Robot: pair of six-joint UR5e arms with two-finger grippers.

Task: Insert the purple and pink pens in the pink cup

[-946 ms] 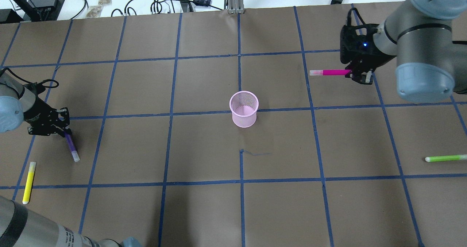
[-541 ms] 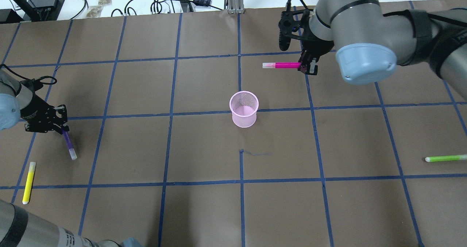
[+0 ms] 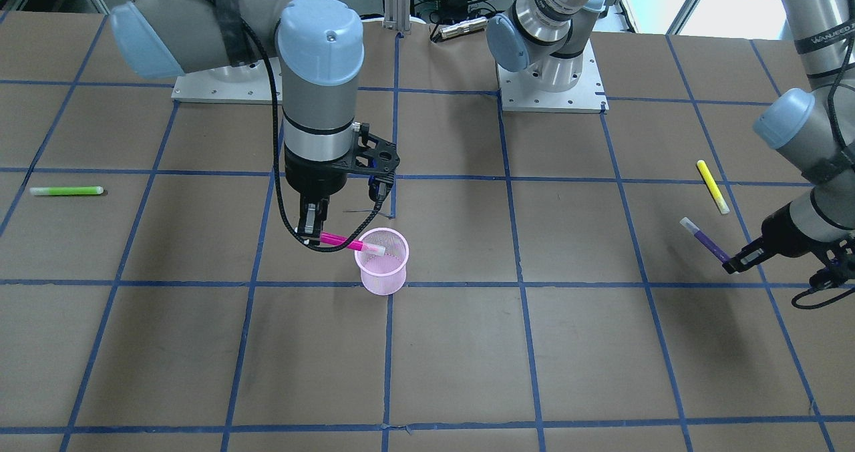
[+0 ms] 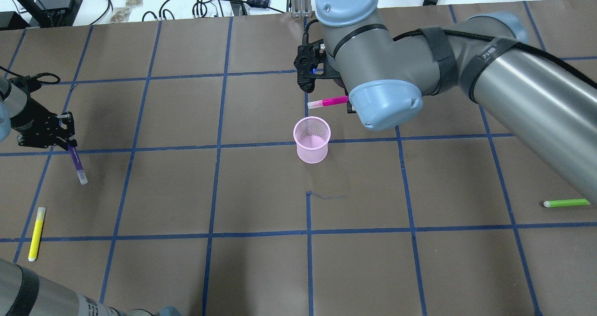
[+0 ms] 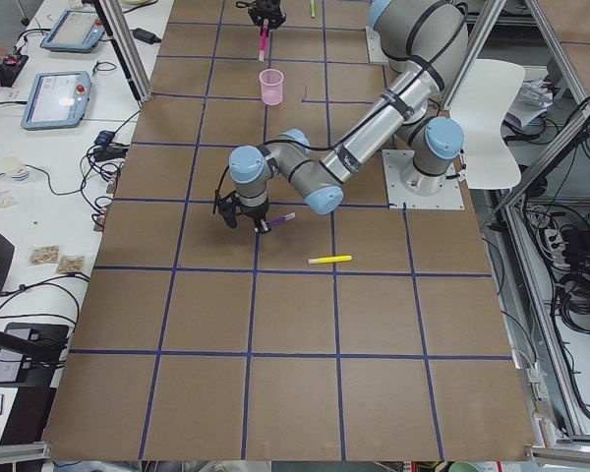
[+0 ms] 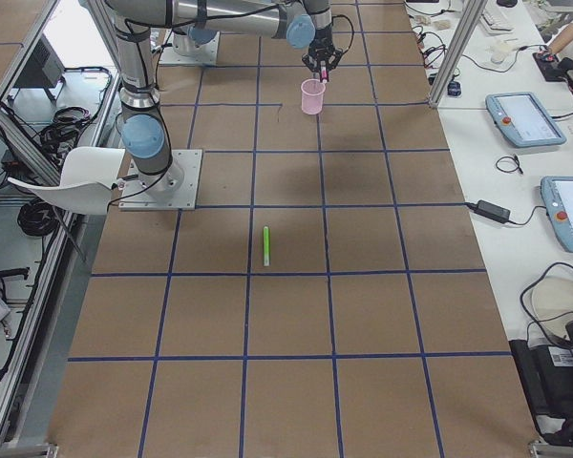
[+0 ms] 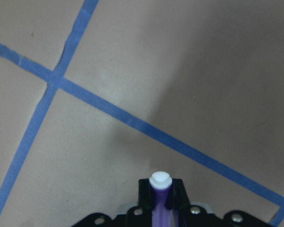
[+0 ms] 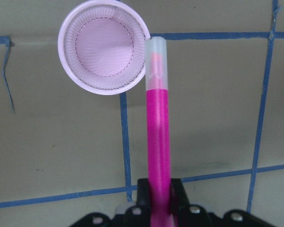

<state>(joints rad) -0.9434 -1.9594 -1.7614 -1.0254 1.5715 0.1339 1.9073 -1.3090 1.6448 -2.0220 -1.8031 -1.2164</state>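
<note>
The pink mesh cup (image 4: 312,139) stands upright at the table's middle; it also shows in the front view (image 3: 381,261) and right wrist view (image 8: 103,46). My right gripper (image 4: 347,102) is shut on the pink pen (image 4: 327,102), held level above the table just beyond the cup, its clear cap near the rim (image 8: 156,52); the pen also shows in the front view (image 3: 347,242). My left gripper (image 4: 69,141) is shut on the purple pen (image 4: 77,165) at the table's left side, capped tip pointing down and out (image 7: 160,180). The purple pen also shows in the front view (image 3: 705,239).
A yellow pen (image 4: 36,233) lies near the left front corner, close to my left gripper. A green pen (image 4: 565,203) lies at the right side. Cables and gear (image 4: 210,1) lie beyond the table's far edge.
My right arm has swung left with the pink pen, from the far right to just beside the cup. My left gripper has lifted the purple pen and drifted slightly left and away.
</note>
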